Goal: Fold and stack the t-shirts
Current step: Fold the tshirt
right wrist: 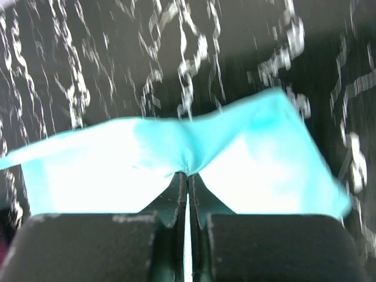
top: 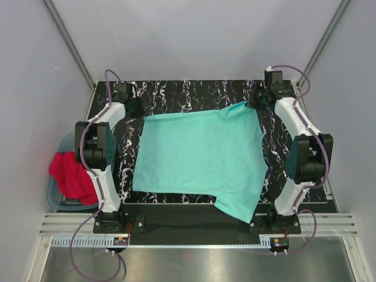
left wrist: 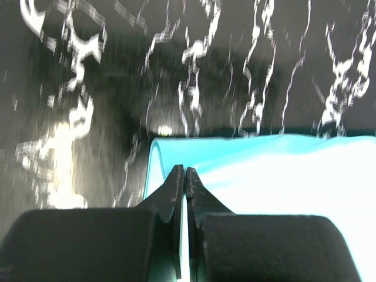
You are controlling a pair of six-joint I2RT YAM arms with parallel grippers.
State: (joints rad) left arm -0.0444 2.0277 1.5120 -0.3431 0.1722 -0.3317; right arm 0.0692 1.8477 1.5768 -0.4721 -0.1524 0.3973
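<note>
Across the middle of the black, white-veined desk (top: pixel 194 94) we see the mint-teal t-shirt (top: pixel 200 158) spread almost flat, its body a broad sheet between the two arms. One part (a sleeve or a corner, we cannot tell which) trails toward the near edge beside the right arm's base. The far right part of the cloth rises in a slight ridge toward the right end effector (right wrist: pixel 188 175).

From the right wrist view we find that end effector clenched on the shirt. The jaws are pressed together and the teal fabric puckers into a small gather at their tips, fanning out to either side.

The left end effector (left wrist: pixel 182 173) is at the far left corner of the same shirt. Its jaws are also closed tight, with a thin sliver of teal showing between them and the cloth's edge lying just past the tips, but we read it as not gripping the fabric. Both wrist views are blurred.

Off the desk's left side, the red t-shirt (top: pixel 71 175) lies crumpled in a translucent blue-grey tub (top: pixel 57 201), well apart from the teal one.
</note>
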